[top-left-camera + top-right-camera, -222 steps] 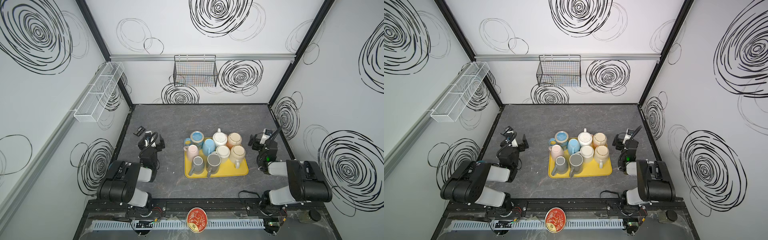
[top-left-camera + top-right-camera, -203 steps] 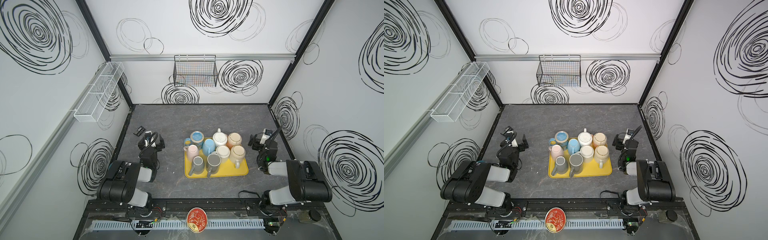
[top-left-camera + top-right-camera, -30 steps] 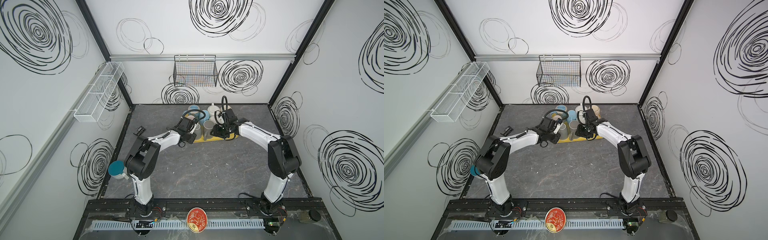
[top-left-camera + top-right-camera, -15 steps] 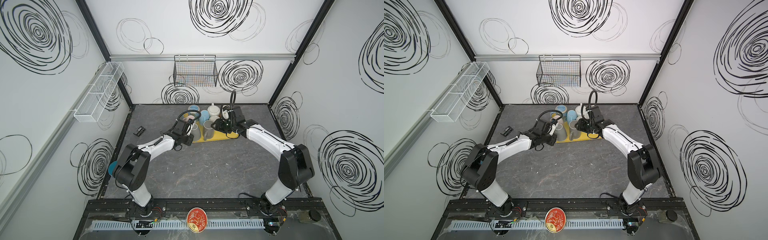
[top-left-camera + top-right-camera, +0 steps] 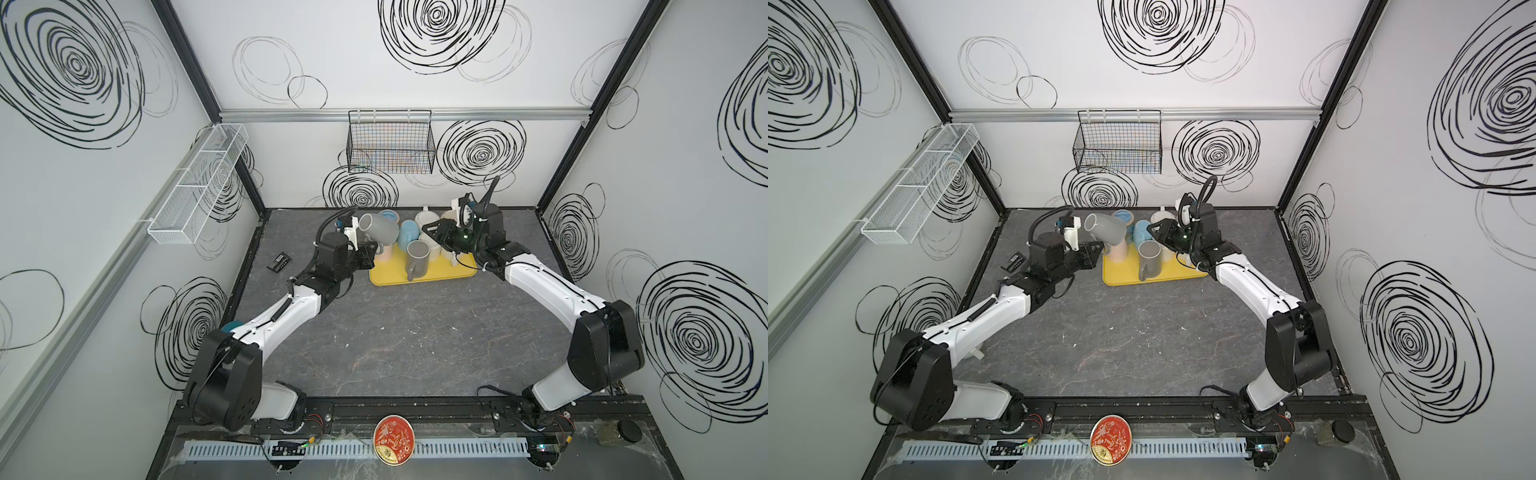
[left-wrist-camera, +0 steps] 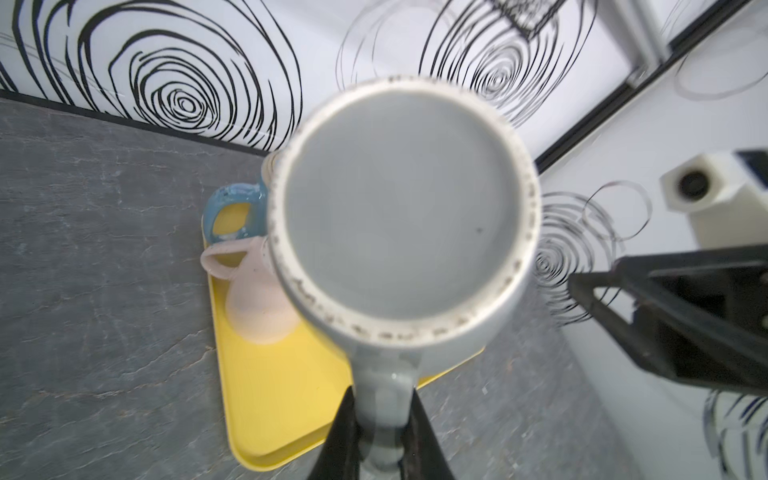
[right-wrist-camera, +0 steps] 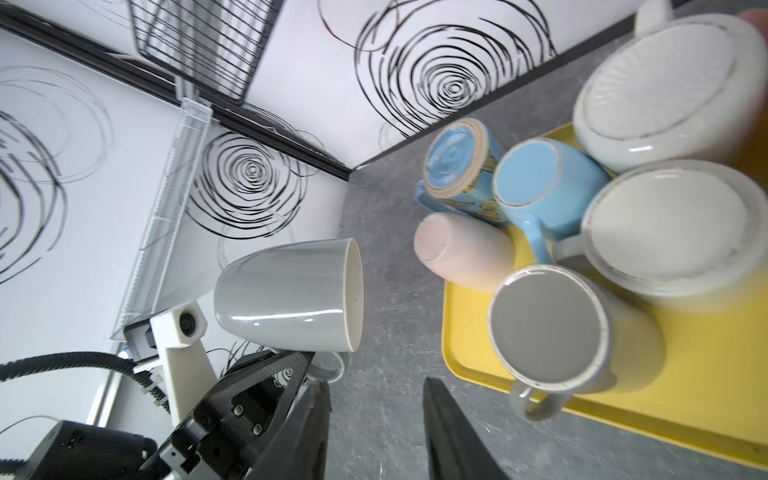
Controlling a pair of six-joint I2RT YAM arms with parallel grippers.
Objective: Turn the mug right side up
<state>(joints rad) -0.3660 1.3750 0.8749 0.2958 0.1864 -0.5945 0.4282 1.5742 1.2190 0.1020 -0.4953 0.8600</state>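
- The left gripper (image 5: 372,249) is closed firmly on the handle of the grey mug (image 5: 380,232). In the left wrist view the two black fingers (image 6: 343,436) press the handle from both sides.
- The grey mug (image 7: 286,295) is in the air, above the left edge of the yellow tray (image 5: 436,276), and it touches no other mug.
- It lies on its side. The base looks toward the wrist camera of the left arm and the mouth looks toward the right arm.
- The right gripper (image 5: 430,230) hangs above the tray, near the held mug but apart from it.
- Its jaws are apart and hold nothing. In the right wrist view only the grey table (image 7: 386,340) shows between them.
- On the tray the other mugs stand upside down, close together. A second grey mug (image 5: 417,257) is at the front, a pink mug (image 7: 461,249) at the left edge and a light blue mug (image 7: 544,183) further back.
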